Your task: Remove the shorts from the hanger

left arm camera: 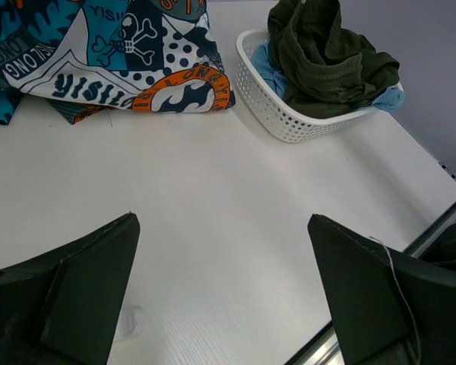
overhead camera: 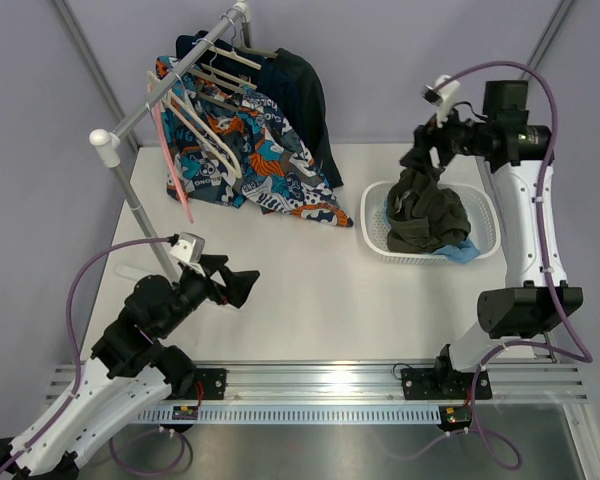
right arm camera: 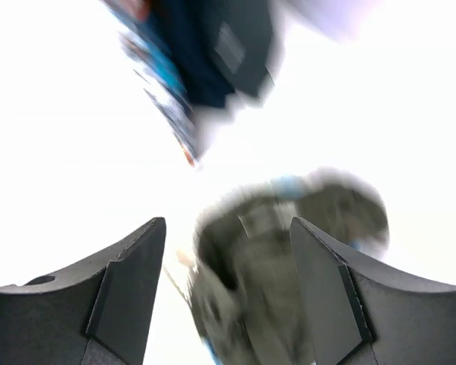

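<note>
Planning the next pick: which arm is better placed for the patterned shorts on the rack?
Left, probably. The left gripper is open, empty, nearer the rack, facing the patterned shorts. The right gripper sits across the table over the basket holding olive shorts.

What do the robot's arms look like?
The left arm and right arm have white shells and black joints. A purple cable loops along each. The black left tool and right tool have two wedge-shaped fingers, with a small white camera nearby.

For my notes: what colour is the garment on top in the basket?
Dark olive green garment; clearest in left wrist view.
</note>
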You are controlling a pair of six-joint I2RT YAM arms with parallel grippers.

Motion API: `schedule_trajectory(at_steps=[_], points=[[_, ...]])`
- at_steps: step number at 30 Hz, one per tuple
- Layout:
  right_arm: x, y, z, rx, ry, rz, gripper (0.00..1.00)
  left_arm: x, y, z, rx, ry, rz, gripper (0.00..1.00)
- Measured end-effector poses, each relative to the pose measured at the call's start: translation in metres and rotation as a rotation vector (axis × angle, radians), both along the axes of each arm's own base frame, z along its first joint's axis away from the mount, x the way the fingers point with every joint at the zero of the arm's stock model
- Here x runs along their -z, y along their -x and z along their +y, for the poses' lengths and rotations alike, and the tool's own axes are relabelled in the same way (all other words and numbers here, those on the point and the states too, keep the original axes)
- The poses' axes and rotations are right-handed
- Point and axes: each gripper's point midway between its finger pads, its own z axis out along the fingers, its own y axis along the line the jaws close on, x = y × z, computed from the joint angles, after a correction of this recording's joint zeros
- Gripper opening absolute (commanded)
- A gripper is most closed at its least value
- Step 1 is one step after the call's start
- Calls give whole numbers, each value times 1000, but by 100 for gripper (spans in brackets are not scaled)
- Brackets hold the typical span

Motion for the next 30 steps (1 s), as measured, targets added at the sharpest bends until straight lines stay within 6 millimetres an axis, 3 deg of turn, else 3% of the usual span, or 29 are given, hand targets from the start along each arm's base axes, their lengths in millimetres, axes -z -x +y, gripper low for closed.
schedule_trajectory(at_steps=[2,6,9,11,15,19,22,30], points=[[-36,7,55,-128,-34,-88,73,2,-1,-1,0,-5,6,99],[-75,18,167,-294,-155,-142,82,5,-2,-2,-1,-12,22,99],[-91,3,228,-302,-258,-151,86,3,-1,-2,-3,8,26,99],[-96,-15,252,-282,-309,-163,89,0,0,-2,-5,29,25,99],[-86,-47,290,-226,-370,-170,91,-9,5,1,-8,74,13,99],[-72,-59,323,-199,-394,-181,89,-13,7,3,-12,97,8,99],[-69,-66,341,-175,-408,-211,82,-13,8,4,-14,102,12,99],[-77,-92,348,-93,-439,-314,72,-12,12,8,-23,117,6,99]])
